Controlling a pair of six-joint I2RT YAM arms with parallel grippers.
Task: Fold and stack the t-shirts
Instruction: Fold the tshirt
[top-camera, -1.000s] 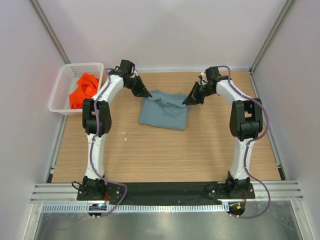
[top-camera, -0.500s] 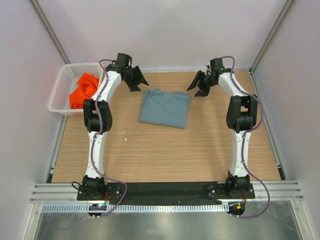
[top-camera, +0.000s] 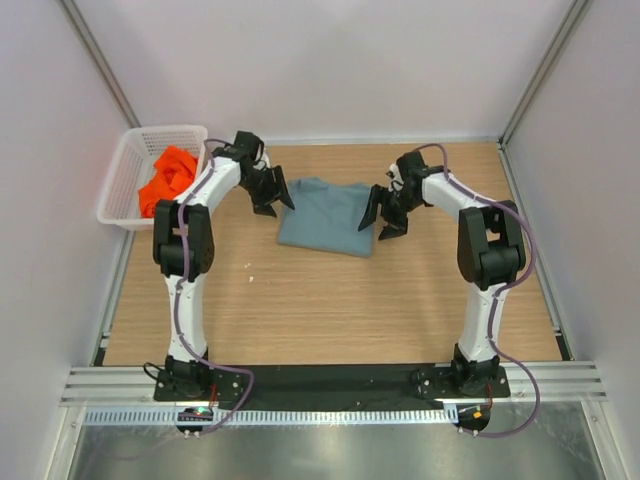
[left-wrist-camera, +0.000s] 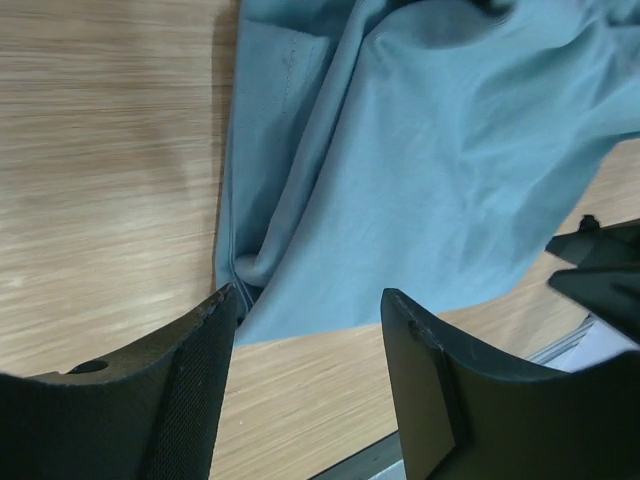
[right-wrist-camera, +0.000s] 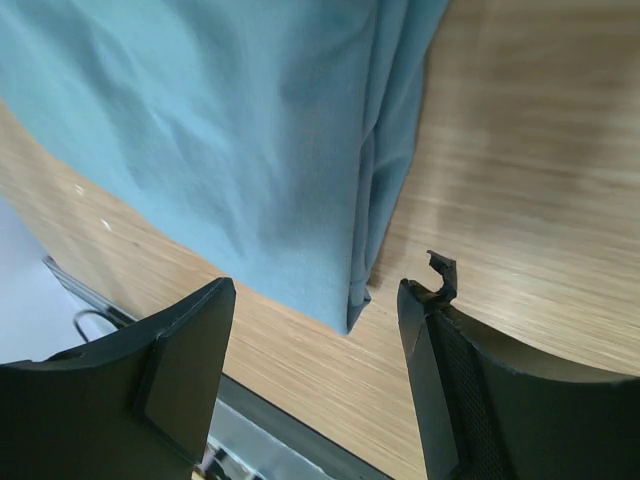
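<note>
- Top view: the grey-blue t-shirt (top-camera: 328, 216) lies as a rough folded rectangle on the wooden table (top-camera: 330, 300), a little toward 12 o'clock from the middle
- The left gripper (top-camera: 272, 195) sits at the shirt's 10 o'clock corner and the right gripper (top-camera: 380, 215) at its 3 o'clock edge; both are spread and hold nothing
- The white lattice basket (top-camera: 150, 132) stands at the table's 10 o'clock corner, well apart from the folded shirt. It holds only the crumpled orange t-shirt (top-camera: 167, 180), which is not yet folded
- Left wrist view: the fingers (left-wrist-camera: 190, 390) are parted, and a bunched corner of the shirt lies just beside the tip at 9 o'clock. Wrinkled cloth fills the view from 12 to 3 o'clock
- Right wrist view: the fingers (right-wrist-camera: 190, 360) stand wide apart, and the shirt's layered corner points down into the gap between them. Bare wood lies toward 3 o'clock
- The step looks like taking both sides for another fold
- To do it well, each gripper should come low enough for one finger to slide under every layer, then close on the stacked edge rather than the top sheet
- Both should lift together, or the loose left corner may slip out and spoil the fold
</note>
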